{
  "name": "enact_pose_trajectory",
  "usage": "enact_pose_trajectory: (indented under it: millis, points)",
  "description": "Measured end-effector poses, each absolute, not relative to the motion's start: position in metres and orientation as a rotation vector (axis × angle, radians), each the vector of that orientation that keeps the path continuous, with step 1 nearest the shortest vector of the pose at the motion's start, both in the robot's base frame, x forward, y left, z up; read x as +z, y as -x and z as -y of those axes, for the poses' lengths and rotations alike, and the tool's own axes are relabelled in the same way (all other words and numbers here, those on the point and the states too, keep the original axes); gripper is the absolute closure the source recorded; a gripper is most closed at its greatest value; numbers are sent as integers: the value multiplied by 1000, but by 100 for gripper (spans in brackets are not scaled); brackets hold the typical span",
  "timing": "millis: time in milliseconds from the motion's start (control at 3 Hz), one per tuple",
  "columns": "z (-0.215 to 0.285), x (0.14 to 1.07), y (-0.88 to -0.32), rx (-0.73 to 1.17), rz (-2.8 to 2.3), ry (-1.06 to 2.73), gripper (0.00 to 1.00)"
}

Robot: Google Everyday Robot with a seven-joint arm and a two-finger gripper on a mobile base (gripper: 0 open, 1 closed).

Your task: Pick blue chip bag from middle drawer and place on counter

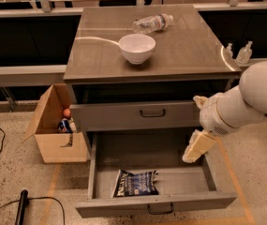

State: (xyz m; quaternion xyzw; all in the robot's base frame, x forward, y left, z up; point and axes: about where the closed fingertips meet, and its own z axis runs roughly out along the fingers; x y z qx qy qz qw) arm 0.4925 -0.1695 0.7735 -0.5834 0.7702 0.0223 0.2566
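gripper (pixel 196 148) hangs over the right part of the open middle drawer (pixel 156 204), above the tray floor and just below the closed upper drawer (pixel 137 116); it is fully open; it has hold of nothing, touching nothing I can see

blue chip bag (pixel 135 183) lies flat on the drawer floor, below the gripper and off to its camera-left, near the front wall; well apart from the gripper; not yet picked

step in hand, as I judge it: the reach to the bag; shift camera-left and toward the drawer front before dropping; come down from above; foil is crinkly and lies flat, so aim for a raised crease or an edge, not the flat middle; likely to slip or slide if pinched shallow

in the way: upper drawer front sits right above the gripper, so the arm (pixel 245 102) has little headroom; lift out forward, clear of that front, before rising; drawer's front wall is just beside the bag, limiting approach from that side

counter (pixel 189 46) is up above the gripper; white bowl (pixel 137 48) near its front centre, water bottle (pixel 152 23) lying behind it; bare surface on the right side looks the nearest drop spot

cardboard box (pixel 53 139) on the floor far camera-left of the gripper; no bearing on the reach
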Motion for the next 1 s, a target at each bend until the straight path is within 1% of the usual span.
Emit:
enact_pose_trajectory:
  millis: [333,1000]
  points:
    - [163,744,-503,88,-2099,1552,0]
    - [141,669,-527,221,-2124,1554,0]
